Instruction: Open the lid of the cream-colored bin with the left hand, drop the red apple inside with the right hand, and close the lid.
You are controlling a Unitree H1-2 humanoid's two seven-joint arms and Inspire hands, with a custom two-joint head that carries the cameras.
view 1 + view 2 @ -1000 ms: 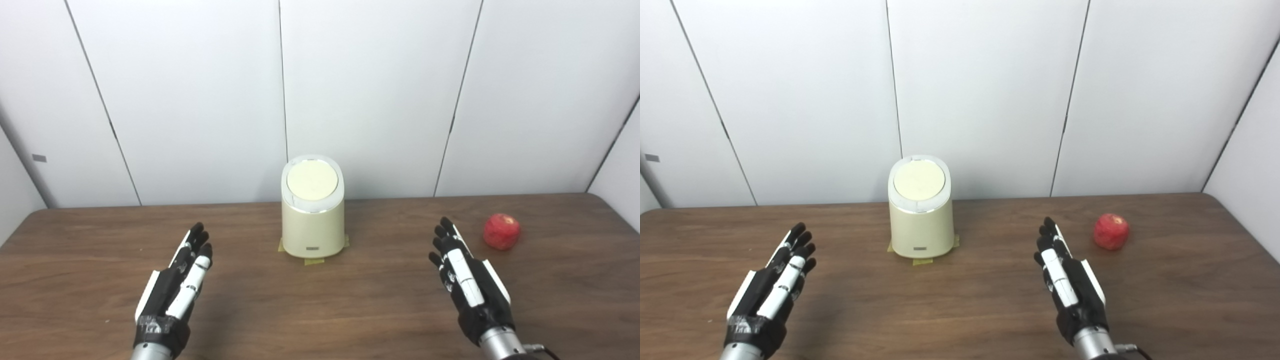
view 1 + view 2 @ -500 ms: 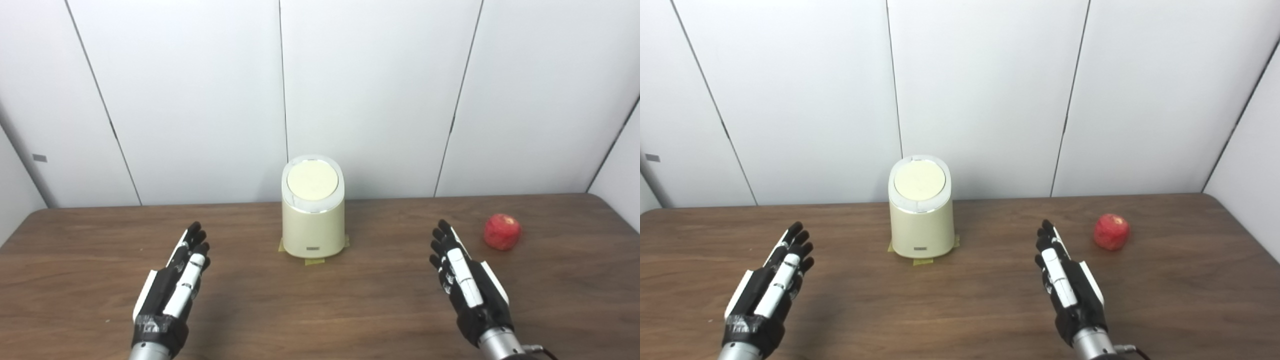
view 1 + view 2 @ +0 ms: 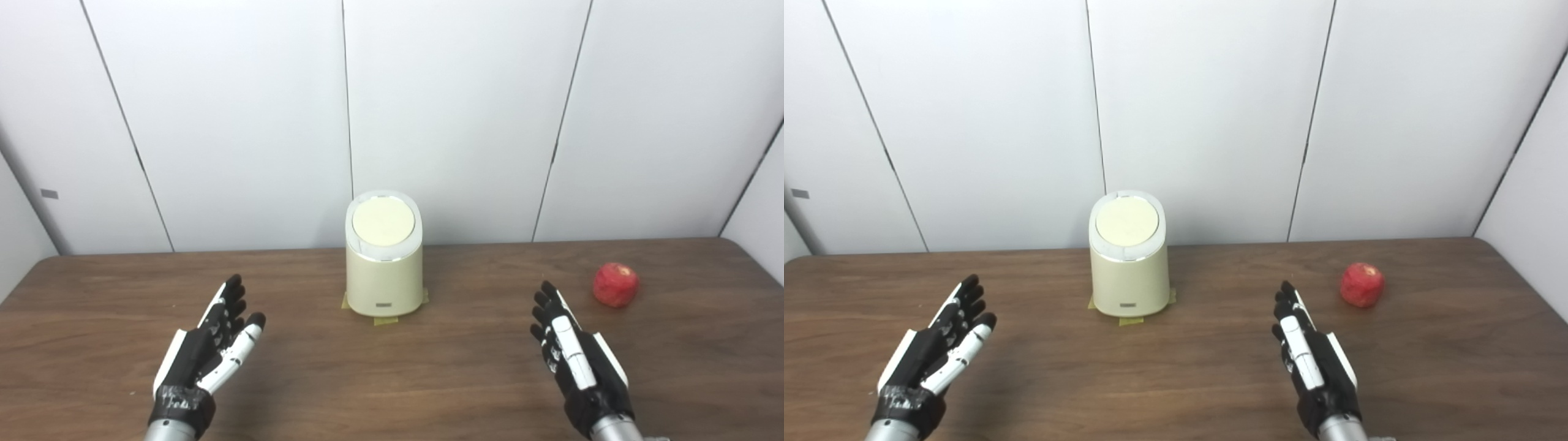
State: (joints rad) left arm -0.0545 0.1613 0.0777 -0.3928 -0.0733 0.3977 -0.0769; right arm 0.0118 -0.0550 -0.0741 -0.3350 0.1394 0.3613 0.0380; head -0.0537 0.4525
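Left eye view: both robot hands spread, empty.

Bare table surface separates the left hand from the cream-colored bin near the far edge. The right hand has an unobstructed path to the red apple near the far right corner.

No legible text is being shown; a small dark label is being carried low on the front of the cream-colored bin, too small to be read
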